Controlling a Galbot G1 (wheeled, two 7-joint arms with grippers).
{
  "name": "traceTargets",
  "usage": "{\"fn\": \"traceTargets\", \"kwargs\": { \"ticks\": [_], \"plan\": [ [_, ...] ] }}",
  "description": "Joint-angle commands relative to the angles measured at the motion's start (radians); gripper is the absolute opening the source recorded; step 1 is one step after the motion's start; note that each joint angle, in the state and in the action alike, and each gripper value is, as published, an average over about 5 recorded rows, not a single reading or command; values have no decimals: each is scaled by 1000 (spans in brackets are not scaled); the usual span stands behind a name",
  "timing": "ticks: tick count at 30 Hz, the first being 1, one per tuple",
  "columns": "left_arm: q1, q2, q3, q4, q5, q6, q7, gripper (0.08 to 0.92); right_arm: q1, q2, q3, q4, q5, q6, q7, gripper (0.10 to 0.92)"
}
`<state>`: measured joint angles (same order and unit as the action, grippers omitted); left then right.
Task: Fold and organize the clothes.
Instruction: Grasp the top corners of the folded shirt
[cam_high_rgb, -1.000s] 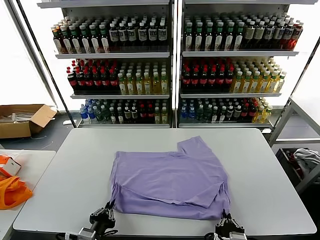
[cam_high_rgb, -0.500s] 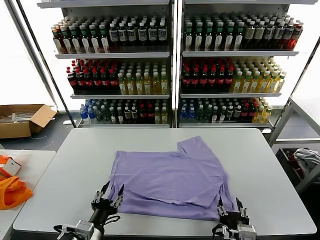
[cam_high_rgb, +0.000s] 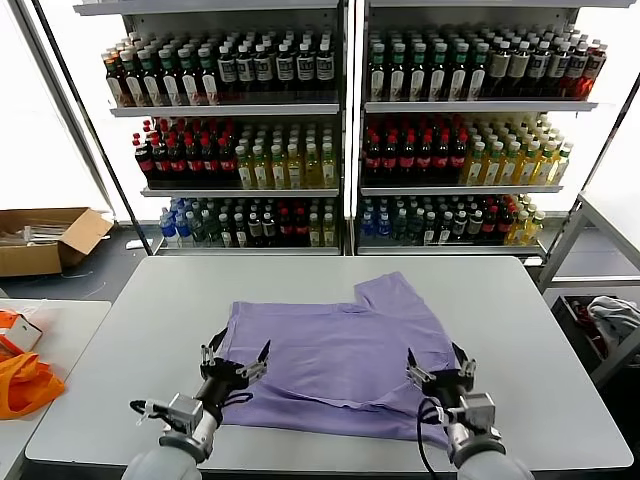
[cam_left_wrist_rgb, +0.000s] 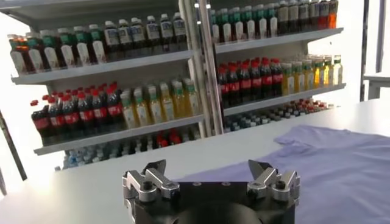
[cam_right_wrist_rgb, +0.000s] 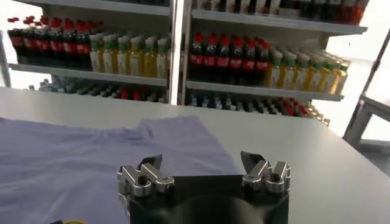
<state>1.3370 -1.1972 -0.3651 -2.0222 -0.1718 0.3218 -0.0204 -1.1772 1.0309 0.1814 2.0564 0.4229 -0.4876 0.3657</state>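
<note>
Clothes (cam_high_rgb: 340, 360) lay as one lavender T-shirt in the middle of the grey table (cam_high_rgb: 120, 330), its near hem doubled over and one sleeve jutting toward the shelves; I judged the folding only begun. Left gripper (cam_high_rgb: 236, 365) and right gripper (cam_high_rgb: 440, 368) hovered over its near corners, jaws spread wide, holding nothing.

Matt lavender knit cloth T-shirt (cam_high_rgb: 340, 365) on smooth, matt grey table (cam_high_rgb: 150, 330); glossy bottles (cam_high_rgb: 420, 150) behind.

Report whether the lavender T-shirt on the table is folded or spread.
Partly folded: the lavender knit T-shirt lies flat with a layer doubled over, one sleeve sticking out.
</note>
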Motion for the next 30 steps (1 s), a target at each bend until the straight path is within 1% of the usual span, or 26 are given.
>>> {"fn": "traceTargets", "kwargs": {
  "ticks": [1, 7, 10, 15, 22, 30],
  "plan": [
    [-386, 93, 93, 288, -171, 54, -6, 823, 397, -99, -191, -215, 125, -17, -17, 823],
    [-557, 82, 162, 505, -222, 103, -2, 823, 588, 0, -215, -453, 179, -28, -28, 823],
    [-604, 64, 189, 561, -221, 121, 2, 823, 662, 44, -221, -570, 186, -21, -39, 823],
    [-641, 33, 204, 631, -193, 146, -6, 823, 722, 105, -237, -726, 187, 0, -53, 823],
    [-634, 37, 207, 657, -178, 159, -2, 823, 737, 187, -225, -863, 169, 2, -61, 823],
    [-589, 41, 194, 623, -181, 183, -7, 823, 717, 215, -206, -900, 168, 0, -63, 823]
  ]
}}
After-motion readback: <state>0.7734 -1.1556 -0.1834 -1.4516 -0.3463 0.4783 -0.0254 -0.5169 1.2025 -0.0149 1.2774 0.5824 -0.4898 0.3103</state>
